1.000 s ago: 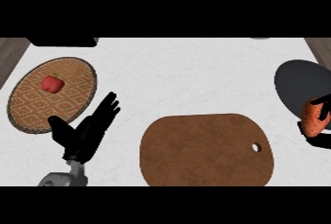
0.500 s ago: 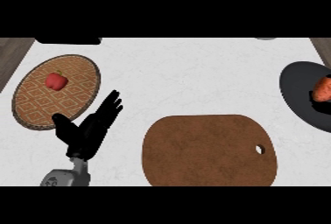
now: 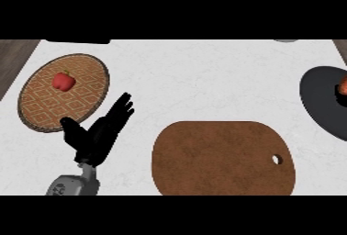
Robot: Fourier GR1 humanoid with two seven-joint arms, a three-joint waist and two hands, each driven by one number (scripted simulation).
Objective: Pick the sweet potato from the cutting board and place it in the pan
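The brown cutting board lies bare at the lower middle of the white counter. At the right edge sits the dark pan, and a sliver of the orange sweet potato shows inside it, mostly cut off by the view's border. My left hand rests open at the lower left, fingers up, between the woven plate and the cutting board. Only a bit of my right hand shows, at the right edge.
A round woven plate at the left holds a red bell pepper. The counter's wooden edge shows at the far left and top right corners. A dark object lies along the top edge.
The right hand with the sweet potato has mostly left the view; only a sliver of the potato, in the pan, and a bit of the fingers remain. The whole scene has shifted rightward. The left hand stays still.
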